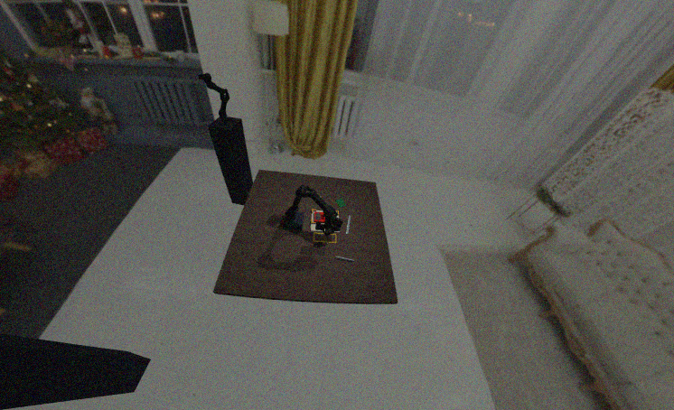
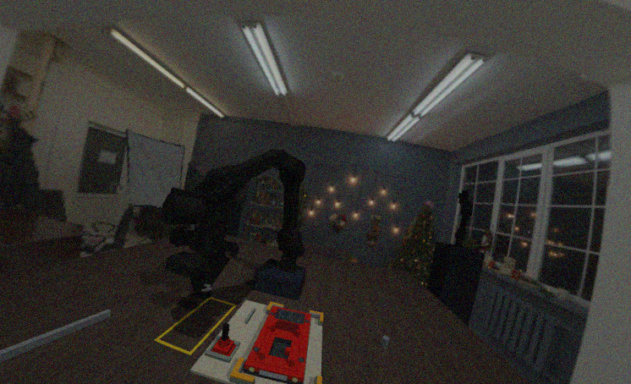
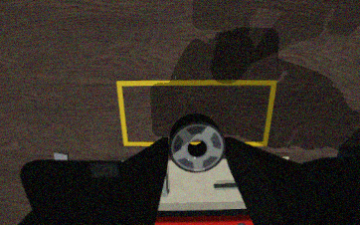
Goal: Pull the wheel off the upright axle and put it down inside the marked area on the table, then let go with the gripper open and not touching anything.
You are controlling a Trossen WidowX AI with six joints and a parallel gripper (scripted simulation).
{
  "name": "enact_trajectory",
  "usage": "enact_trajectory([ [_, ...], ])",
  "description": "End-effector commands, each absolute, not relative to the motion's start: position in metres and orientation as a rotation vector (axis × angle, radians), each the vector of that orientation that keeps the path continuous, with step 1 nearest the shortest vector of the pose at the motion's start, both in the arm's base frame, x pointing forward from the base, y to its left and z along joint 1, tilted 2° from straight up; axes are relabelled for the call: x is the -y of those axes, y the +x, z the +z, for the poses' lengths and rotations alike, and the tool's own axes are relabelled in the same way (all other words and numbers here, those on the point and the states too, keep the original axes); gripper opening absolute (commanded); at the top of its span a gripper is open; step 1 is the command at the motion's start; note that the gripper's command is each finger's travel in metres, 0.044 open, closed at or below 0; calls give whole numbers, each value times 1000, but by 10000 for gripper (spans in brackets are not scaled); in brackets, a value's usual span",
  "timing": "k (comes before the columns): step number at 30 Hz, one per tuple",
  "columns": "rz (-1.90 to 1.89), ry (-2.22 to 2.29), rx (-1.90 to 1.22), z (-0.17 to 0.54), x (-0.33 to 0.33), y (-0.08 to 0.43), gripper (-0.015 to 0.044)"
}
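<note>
The wheel (image 3: 209,145) (image 2: 206,288), dark tyre with a grey spoked hub, is between the fingers of my gripper (image 3: 196,142) (image 2: 204,286), which is shut on it. It is off the axle and held above the table; its exact height is hard to tell. The marked area, a yellow outline (image 1: 324,242) (image 2: 172,347) (image 3: 197,83), lies beside the white board. In the wrist view the wheel overlaps the outline's near line. The black upright axle (image 2: 225,330) stands bare on its red base (image 2: 222,348). The gripper is tiny in the top view.
The white board (image 2: 203,367) (image 3: 200,199) carries a red body (image 2: 260,353) between yellow corner brackets and a small grey slab (image 2: 249,315). A long grey bar (image 2: 53,334) (image 1: 348,224), another bar (image 1: 344,258) and a green patch (image 1: 341,202) lie on the table.
</note>
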State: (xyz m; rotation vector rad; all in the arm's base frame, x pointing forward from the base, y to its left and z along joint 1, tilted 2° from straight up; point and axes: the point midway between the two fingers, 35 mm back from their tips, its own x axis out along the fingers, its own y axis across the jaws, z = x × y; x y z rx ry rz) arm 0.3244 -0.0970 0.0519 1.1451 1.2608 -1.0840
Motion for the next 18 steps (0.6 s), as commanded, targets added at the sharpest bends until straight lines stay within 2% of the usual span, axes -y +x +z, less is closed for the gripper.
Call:
enact_trajectory([
  [1,-1093,1138,-1281,27,96,322,0],
  [8,-1093,1138,-1282,-18,94,320,0],
  [13,-1093,1138,-1282,-22,94,320,0],
  [18,-1091,1138,-1283,-18,94,320,131],
])
